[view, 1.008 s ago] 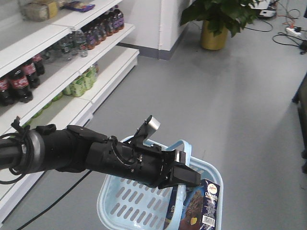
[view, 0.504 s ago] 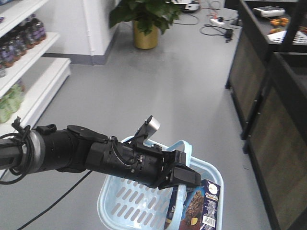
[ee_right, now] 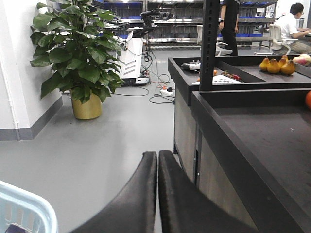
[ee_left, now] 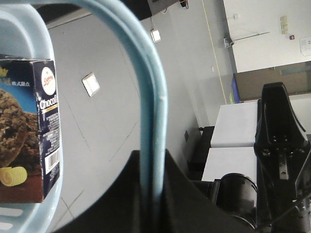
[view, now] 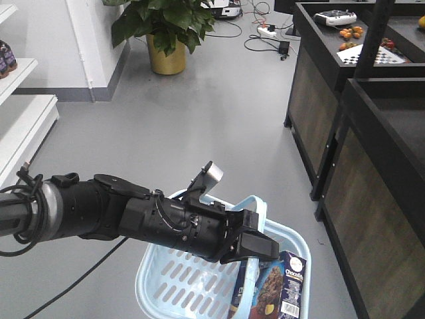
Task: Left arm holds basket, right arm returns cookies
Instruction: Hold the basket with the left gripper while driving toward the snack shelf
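Blue basket (view: 174,282), front view: hung by hoop handle (view: 249,203) from left gripper (view: 255,247), held clear of grey floor (view: 219,119).
Left arm (view: 113,214), front view: stretched out level, cables exposed; jaws hidden under wedge housing from this side.
Cookies (view: 284,292), front view: upright in basket's right-hand corner, against the wall; carton bottom cut off by frame edge.
Hoop handle, left wrist view: runs straight down between the dark jaws, pinched there; grip looks secure.
Cookies, left wrist view: at left edge, inside basket rim, only part in frame.
Black bulk (ee_left: 282,145), left wrist view: at right, probably the other arm; cannot say for sure.
Right gripper (ee_right: 158,194), right wrist view: fingers pressed together, nothing between; pointed across floor, potted plant (ee_right: 80,53) to the left, black counter (ee_right: 252,121) to the right.
Basket, right wrist view: only a corner at lower left; cookies not made out.
Step in hand: looks like carry and hold; cookies not yet taken.
Next move: calls for spreading right jaws, reaching into that corner, clasping carton by its narrow sides, lifting clear of handle.
Hidden: return shelf not identifiable; basket floor unseen.
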Tool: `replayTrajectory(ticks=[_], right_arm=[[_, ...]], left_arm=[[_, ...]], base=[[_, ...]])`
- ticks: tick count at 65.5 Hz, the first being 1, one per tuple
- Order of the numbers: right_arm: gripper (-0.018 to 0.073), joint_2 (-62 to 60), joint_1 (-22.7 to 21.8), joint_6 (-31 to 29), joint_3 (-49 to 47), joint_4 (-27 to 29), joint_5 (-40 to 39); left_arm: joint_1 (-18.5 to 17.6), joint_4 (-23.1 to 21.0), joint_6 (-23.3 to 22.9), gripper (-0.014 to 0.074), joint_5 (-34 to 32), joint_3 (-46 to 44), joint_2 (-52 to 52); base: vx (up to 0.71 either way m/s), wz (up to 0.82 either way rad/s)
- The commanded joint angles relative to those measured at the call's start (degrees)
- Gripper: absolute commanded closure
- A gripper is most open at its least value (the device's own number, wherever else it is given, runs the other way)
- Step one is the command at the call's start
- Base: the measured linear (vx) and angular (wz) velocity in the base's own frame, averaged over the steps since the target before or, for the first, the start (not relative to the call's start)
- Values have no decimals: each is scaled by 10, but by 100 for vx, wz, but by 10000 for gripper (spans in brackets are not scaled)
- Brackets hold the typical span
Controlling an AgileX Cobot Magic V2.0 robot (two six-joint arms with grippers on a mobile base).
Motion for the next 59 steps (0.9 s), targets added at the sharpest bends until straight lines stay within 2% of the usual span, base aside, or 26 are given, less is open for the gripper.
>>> replayTrajectory(ticks=[1, 59], right_arm=[[567, -7, -4, -5, 1, -2, -45], [567, -7, -4, -5, 1, -2, -45]], left_arm=[[0, -59, 5, 604, 38, -13, -30], [0, -59, 5, 603, 38, -13, -30]], base=[[26, 6], [28, 1]])
